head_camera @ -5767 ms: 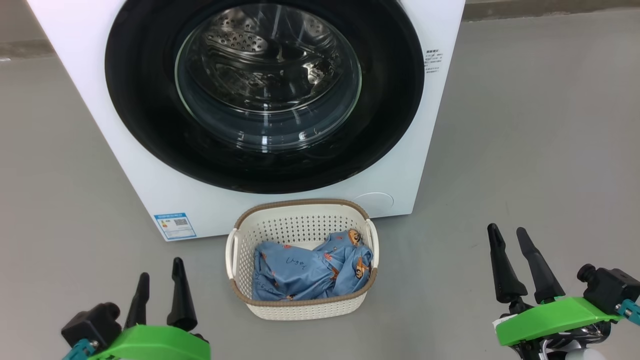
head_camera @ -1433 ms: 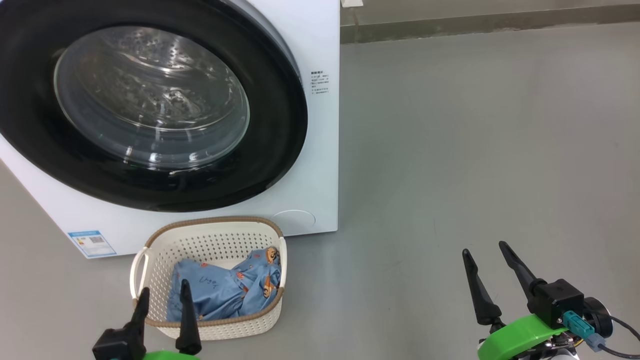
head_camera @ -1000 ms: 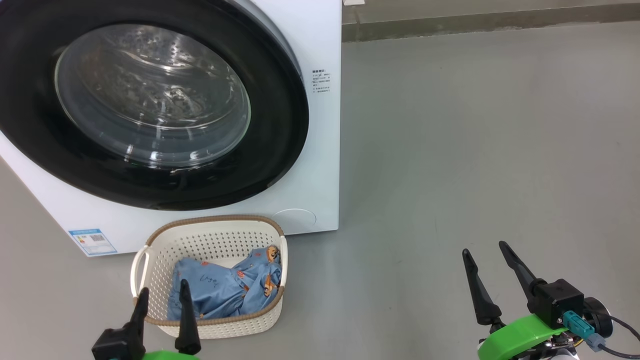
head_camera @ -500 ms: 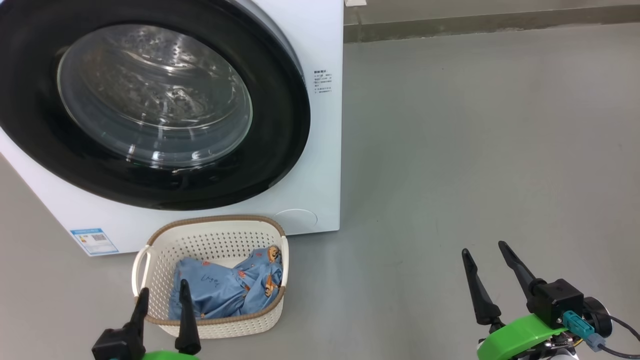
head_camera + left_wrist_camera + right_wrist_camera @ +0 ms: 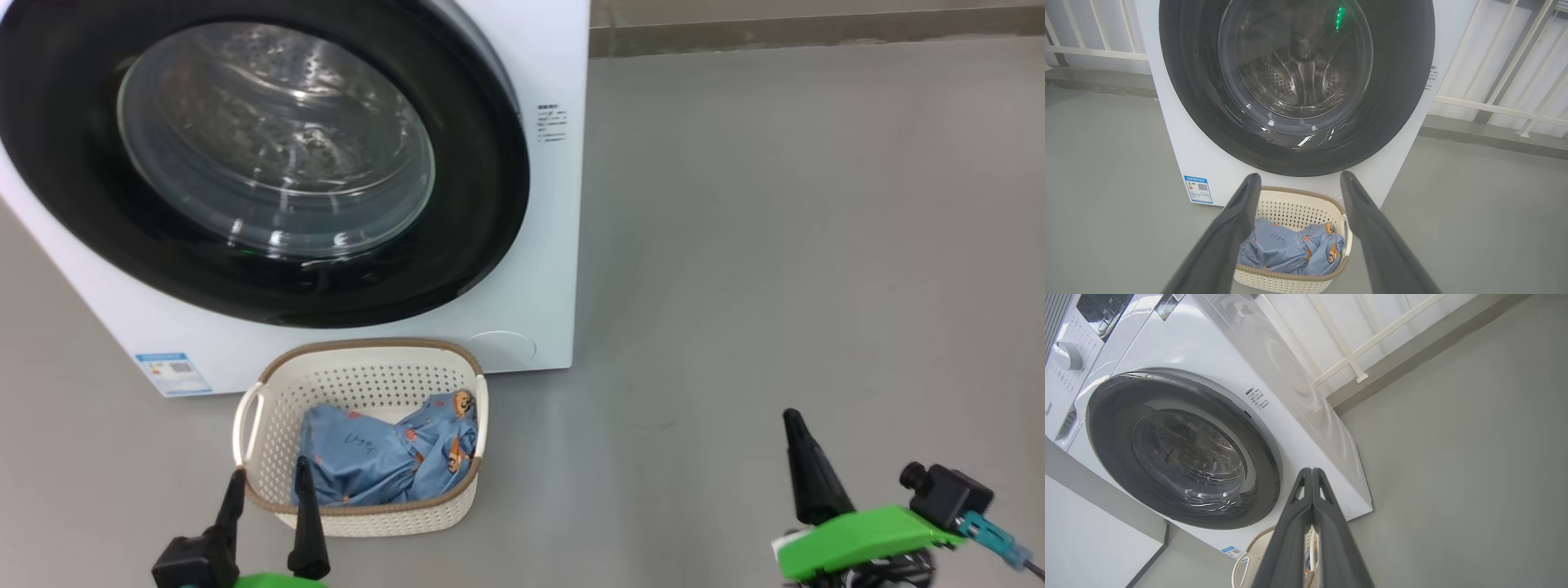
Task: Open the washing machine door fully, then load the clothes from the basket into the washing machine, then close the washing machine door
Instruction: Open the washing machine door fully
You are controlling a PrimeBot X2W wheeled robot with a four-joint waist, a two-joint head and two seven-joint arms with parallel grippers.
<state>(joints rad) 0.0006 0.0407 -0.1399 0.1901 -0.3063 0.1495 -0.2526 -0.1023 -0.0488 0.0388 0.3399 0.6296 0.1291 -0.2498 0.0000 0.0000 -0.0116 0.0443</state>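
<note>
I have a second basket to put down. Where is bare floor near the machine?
Widest bare floor: right of the washing machine, ahead of the right pincer. A narrower strip lies left of the basket. Crowded: the basket sits close before the machine, with the left pincer by it.

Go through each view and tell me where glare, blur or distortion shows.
Head view: white glare streaks on the door glass, otherwise sharp. Left wrist view: a green glint high on that glass; the left pincer fingers look soft up close. Right wrist view: the machine sits tilted in frame, its side panel glossy with reflections.
</note>
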